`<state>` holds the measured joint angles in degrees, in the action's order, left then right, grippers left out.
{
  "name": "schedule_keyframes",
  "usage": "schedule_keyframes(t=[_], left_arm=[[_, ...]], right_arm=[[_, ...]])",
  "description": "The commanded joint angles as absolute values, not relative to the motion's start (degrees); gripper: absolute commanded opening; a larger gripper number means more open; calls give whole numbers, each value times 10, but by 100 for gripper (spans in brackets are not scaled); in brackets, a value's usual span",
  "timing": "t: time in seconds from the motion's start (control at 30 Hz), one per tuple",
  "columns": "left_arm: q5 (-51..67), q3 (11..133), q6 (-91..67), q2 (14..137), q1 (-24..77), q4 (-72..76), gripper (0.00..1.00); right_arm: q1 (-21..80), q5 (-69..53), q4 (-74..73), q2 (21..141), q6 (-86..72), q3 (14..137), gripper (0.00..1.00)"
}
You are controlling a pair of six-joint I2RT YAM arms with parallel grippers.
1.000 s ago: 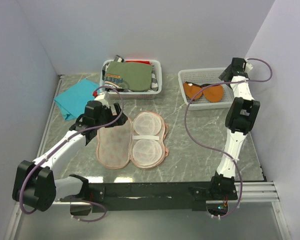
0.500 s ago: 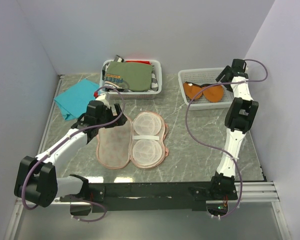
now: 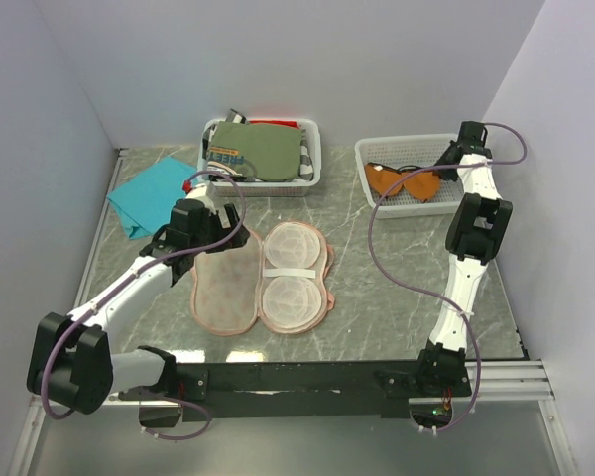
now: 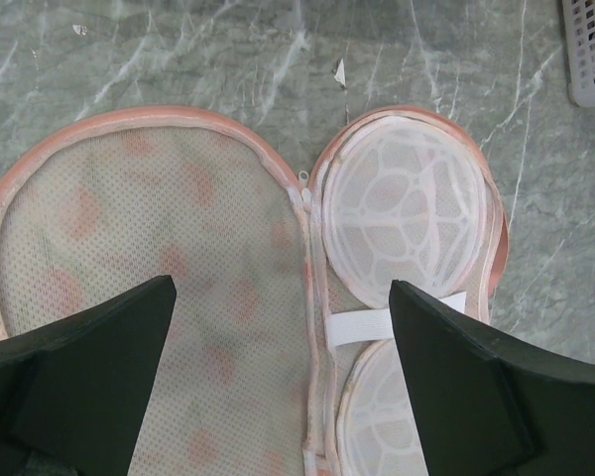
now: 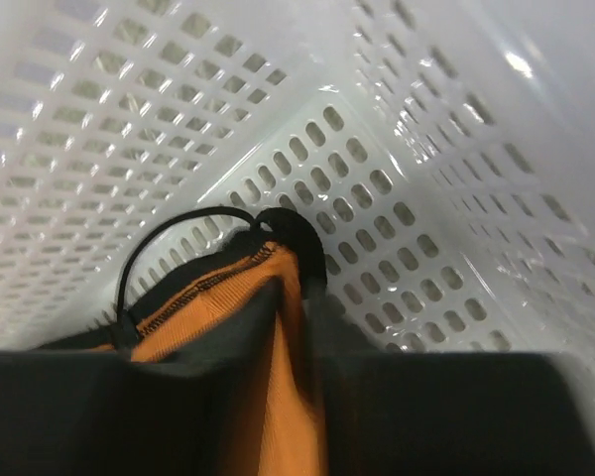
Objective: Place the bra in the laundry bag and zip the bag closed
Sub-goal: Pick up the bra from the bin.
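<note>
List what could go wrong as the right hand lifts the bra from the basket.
1. The right hand pinches only a fold at the edge of the bra; it may slip on lifting.
2. The dark strap lies against the holed wall of the basket and could snag.
3. The left hand hovers open over the laundry bag and may block the drop.

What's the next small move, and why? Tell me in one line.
Probably lift the right gripper a little, straight up: its fingers look pinched on the bra edge, down inside the white basket, and the laundry bag lies open on the table, ready to receive it.
</note>
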<state>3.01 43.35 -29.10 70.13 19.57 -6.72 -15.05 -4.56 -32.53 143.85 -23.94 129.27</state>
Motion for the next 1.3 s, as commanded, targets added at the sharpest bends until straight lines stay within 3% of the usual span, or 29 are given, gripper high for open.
schedule_keyframes(t=[0.0, 0.1, 0.3, 0.9, 1.27], left_arm=[[13, 429, -281, 679, 194, -46, 96], [14, 424, -284, 675, 194, -42, 96], [15, 424, -291, 671, 194, -41, 96], [67, 417, -316, 639, 194, -31, 96], [75, 405, -326, 613, 194, -24, 97]], right_arm=[[-155, -76, -301, 1418, -236, 1274, 9], [-154, -109, -252, 1391, -240, 1238, 0], [-136, -166, -105, 1290, -261, 1095, 0], [-30, 32, -82, 1057, -161, 1008, 0], [-3, 26, -62, 856, -161, 924, 0]])
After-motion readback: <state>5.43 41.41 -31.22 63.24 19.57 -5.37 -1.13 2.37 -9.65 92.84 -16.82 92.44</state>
